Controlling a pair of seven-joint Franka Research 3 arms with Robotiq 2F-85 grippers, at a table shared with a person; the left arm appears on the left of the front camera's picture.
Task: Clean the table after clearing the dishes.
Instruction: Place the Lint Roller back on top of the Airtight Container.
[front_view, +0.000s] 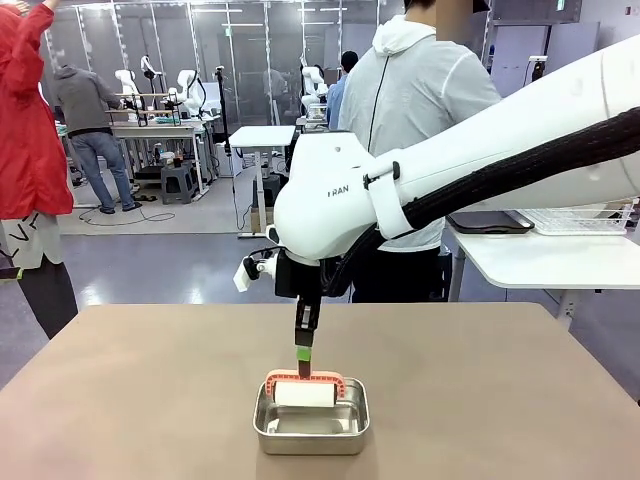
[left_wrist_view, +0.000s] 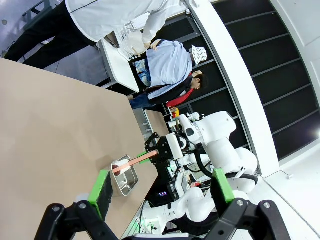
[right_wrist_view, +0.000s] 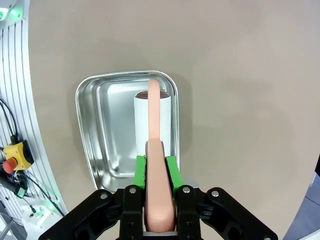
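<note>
Behind our table (front_view: 120, 390) a person (front_view: 415, 110) stands with their back to us, beside a white side table (front_view: 530, 262). We count one steel pan (front_view: 311, 420) near the table's front edge, holding one white roller (front_view: 304, 393) with a pink handle (right_wrist_view: 155, 165). Our right gripper (right_wrist_view: 155, 167) is clamped on that handle. Our left gripper (left_wrist_view: 160, 187) hangs with its fingers apart, holding nothing. Our arm reads "FRAN", partly hidden.

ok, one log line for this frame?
right end effector: shut on pink roller handle | white roller: in steel pan | left end effector: open, empty | table: dishes gone
</note>
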